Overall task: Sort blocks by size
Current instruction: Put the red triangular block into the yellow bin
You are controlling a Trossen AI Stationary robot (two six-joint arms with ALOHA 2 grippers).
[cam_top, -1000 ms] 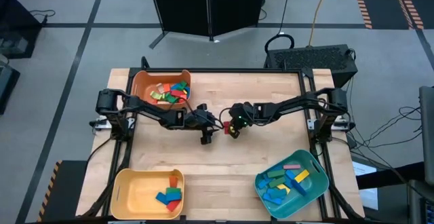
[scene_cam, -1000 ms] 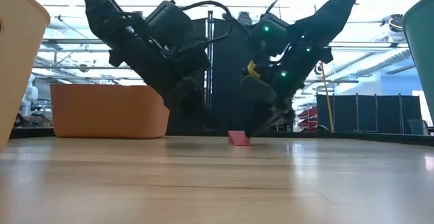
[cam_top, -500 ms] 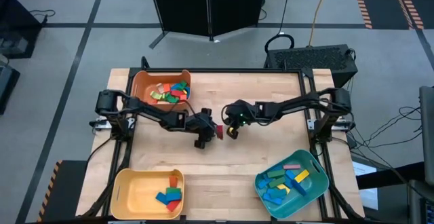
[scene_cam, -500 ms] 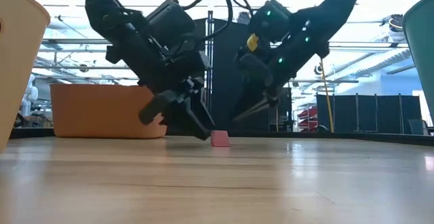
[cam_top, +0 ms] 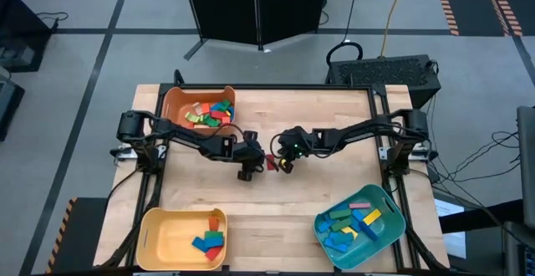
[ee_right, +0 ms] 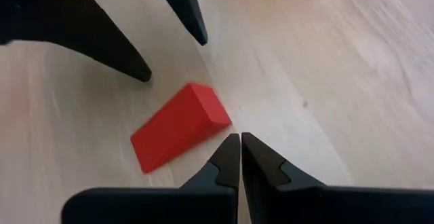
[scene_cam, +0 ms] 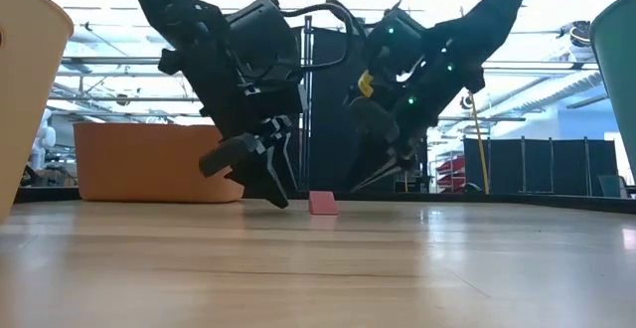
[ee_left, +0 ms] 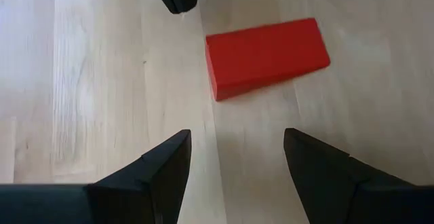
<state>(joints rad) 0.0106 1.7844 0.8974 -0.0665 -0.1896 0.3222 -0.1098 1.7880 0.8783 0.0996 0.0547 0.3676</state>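
A red block (ee_left: 266, 56), matte painted wood, lies flat on the pale, fine-grained wooden table (cam_top: 334, 117) near its middle; it is a short bar with square ends and crisp edges (one end looks narrower in the wrist views, though that may be only the angle). In the high view its (cam_top: 269, 161) long axis runs roughly front to back, crosswise to the line between the grippers; it rests alone, touching neither gripper.

The left gripper (ee_left: 234, 157) reaches in from the left, tilted steeply down, its two dark wedge-shaped fingers (ee_left: 159, 170) spread wide with the tips just above the wood; the block lies just beyond them, in line with the gap. The right gripper (ee_right: 240, 149) comes from the opposite side, also angled down; its fingers are pressed together into a single point, just beside one long edge of the block, holding nothing.

Three smooth plastic bins with rounded corners hold more coloured blocks: an orange bin (cam_top: 173, 102) at the far left, a yellow bin (cam_top: 155, 236) at the near left, a teal bin (cam_top: 391, 207) at the near right.
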